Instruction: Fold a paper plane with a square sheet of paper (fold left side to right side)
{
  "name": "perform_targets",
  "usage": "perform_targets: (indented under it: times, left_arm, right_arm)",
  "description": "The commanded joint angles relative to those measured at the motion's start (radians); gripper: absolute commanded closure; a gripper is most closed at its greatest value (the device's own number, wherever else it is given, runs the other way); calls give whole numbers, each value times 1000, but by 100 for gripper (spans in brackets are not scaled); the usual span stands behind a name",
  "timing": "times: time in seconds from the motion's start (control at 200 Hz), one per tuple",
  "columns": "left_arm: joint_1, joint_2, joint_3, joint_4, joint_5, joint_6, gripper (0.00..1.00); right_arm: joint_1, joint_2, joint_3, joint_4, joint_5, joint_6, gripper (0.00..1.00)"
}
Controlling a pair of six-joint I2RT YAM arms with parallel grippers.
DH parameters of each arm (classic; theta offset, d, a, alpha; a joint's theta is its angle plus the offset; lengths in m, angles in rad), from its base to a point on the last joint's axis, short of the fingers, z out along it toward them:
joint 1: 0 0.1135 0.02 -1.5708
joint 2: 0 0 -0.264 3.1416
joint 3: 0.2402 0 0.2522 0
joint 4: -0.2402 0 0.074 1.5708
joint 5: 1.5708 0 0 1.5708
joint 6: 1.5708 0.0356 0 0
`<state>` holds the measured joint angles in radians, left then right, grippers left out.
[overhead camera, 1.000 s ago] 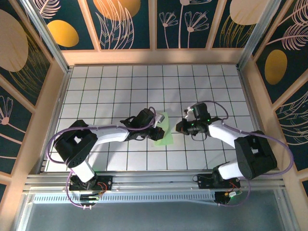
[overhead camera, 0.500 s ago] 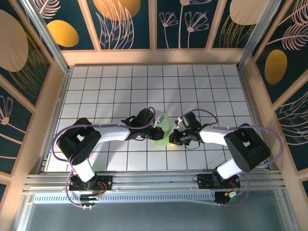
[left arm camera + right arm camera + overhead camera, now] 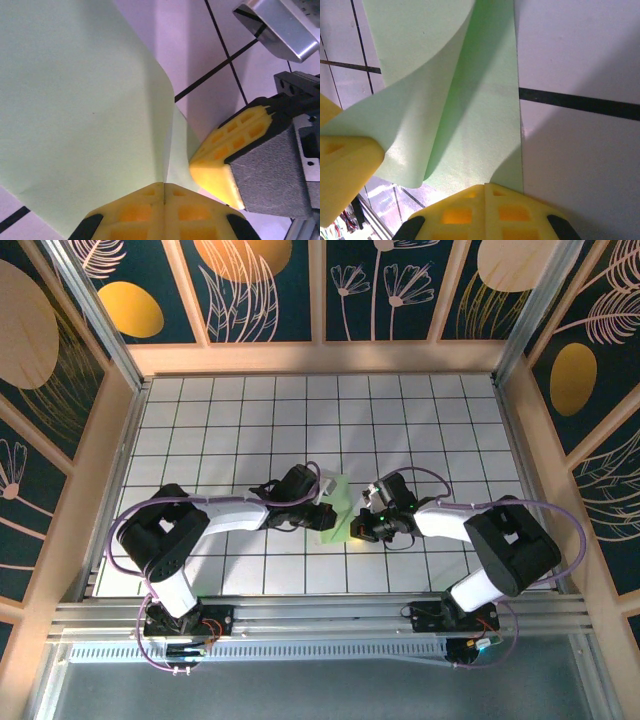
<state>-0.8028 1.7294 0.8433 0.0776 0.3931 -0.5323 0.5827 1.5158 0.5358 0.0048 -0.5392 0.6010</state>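
The folded green paper (image 3: 338, 525) lies just below the centre of the tiled table (image 3: 250, 420) in the top view, between both arms. At the bottom of its wrist view, the left gripper (image 3: 164, 189) pinches a lifted flap between closed yellow pads. The right gripper (image 3: 485, 189) is closed too, tips meeting the paper's edge; whether it pinches the paper is unclear

One creased green sheet of paper (image 3: 75, 100), one left hand (image 3: 164, 192), one right hand (image 3: 486, 190), one tiled table (image 3: 240, 420).
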Motion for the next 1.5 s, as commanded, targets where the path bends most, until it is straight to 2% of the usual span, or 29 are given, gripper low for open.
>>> perform_targets:
  times: [0.0, 0.505, 1.496]
  left_arm:
    - [12, 18, -1, -46, -28, 40, 100]
    - [47, 39, 43, -96, -68, 98, 100]
    - [53, 71, 78, -121, -109, 129, 100]
  right_arm:
    - [10, 37, -5, -47, 51, -15, 100]
    - [11, 36, -16, -39, 42, -6, 100]
    - [10, 45, -17, -32, 39, -4, 100]
